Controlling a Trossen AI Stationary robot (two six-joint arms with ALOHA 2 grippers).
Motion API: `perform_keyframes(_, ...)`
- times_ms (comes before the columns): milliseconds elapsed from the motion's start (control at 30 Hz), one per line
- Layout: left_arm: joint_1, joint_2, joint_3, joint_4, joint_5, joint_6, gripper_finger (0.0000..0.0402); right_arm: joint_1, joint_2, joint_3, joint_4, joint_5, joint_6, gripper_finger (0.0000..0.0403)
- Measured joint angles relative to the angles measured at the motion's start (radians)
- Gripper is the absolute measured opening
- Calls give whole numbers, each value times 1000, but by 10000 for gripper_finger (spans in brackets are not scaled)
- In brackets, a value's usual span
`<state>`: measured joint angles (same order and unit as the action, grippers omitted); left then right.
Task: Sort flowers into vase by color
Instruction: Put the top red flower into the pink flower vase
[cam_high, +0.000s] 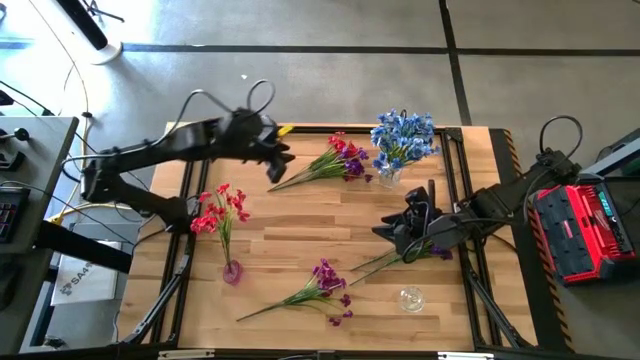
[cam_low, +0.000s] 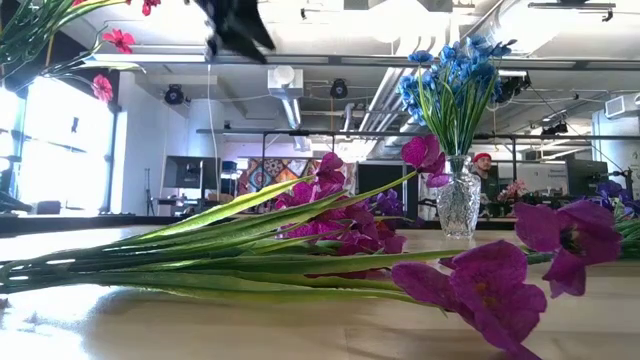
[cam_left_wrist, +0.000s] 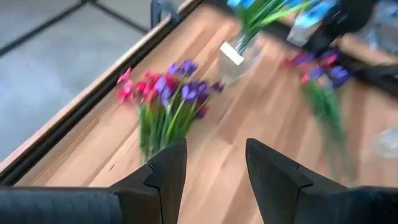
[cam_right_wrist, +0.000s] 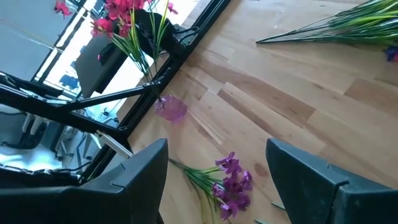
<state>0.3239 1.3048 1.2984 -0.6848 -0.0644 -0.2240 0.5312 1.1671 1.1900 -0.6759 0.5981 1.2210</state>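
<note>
A bunch of purple and red flowers (cam_high: 335, 160) (cam_left_wrist: 166, 102) lies flat near the table's far edge. My left gripper (cam_high: 277, 163) (cam_left_wrist: 214, 146) hovers open above its stem ends, nothing between the fingers. Blue flowers (cam_high: 403, 135) stand in a clear vase (cam_low: 458, 200) at the far right. Red flowers (cam_high: 220, 208) stand in a pink vase (cam_high: 232, 271) (cam_right_wrist: 169, 107) at the left. A purple bunch (cam_high: 322, 284) (cam_right_wrist: 229, 184) lies near the front. My right gripper (cam_high: 398, 232) (cam_right_wrist: 217, 149) hangs open above the table, beside another purple bunch (cam_high: 425, 250).
An empty clear vase (cam_high: 411, 298) stands near the front right. Dark rails (cam_high: 462, 190) frame the table's edges. Bare wood lies in the middle of the table (cam_high: 310, 220). In the low view, stems and purple blossoms (cam_low: 480, 285) fill the foreground.
</note>
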Motion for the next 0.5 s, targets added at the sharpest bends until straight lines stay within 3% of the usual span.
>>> perform_keyframes(200, 97, 160, 0, 0, 65, 71, 154, 0, 0, 0, 0, 3, 32, 258)
perform_keyframes(500, 157, 328, 0, 2, 40, 146, 154, 0, 0, 0, -1, 45, 63, 258)
